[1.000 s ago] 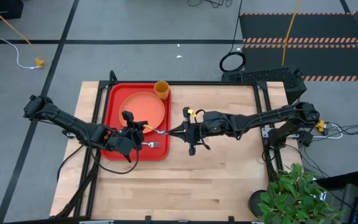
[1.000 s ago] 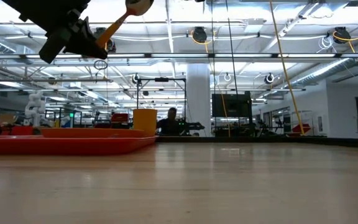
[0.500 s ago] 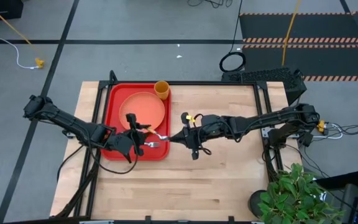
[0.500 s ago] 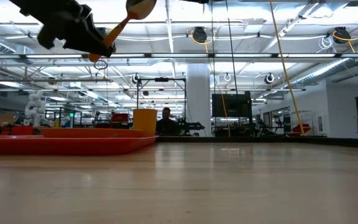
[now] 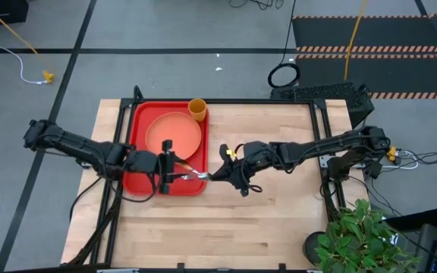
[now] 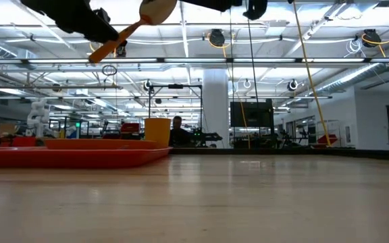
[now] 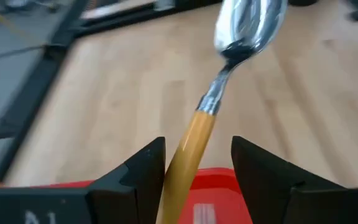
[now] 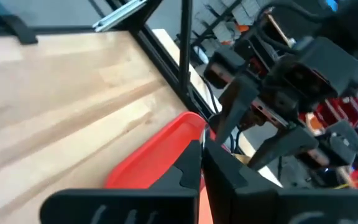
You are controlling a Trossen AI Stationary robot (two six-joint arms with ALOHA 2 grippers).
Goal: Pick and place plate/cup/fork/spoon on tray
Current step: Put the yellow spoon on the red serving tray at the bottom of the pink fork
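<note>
Since a second ago both of my grippers have shifted toward the near side of the table (image 5: 279, 220), and the spoon (image 7: 192, 144) has travelled with them, from over the plate's right edge to over the near right corner of the tray (image 5: 136, 121).

My right gripper (image 5: 217, 177) hangs just off the tray's right rim, reaching left. Its fingers are pressed close together, with hardly a gap between them in the right wrist view. The spoon itself is hidden in that view, but its silver bowl end meets these fingertips from above, so I am carrying it by that end. The spoon is up in the air, tilted, with the bowl higher than the orange handle in the low view.

My left gripper (image 5: 167, 162) is over the near right part of the tray, facing right toward the other one. Its fingers (image 7: 146, 169) stand apart on either side of the orange handle. One finger is at the handle's edge, and there is clear space on the other side, so this gripper is around the handle without clamping it.

The plate (image 5: 173, 130) lies flat in the tray, toward the far side. The cup (image 5: 197, 108) stands upright in the tray's far right corner, just beyond the plate.
</note>
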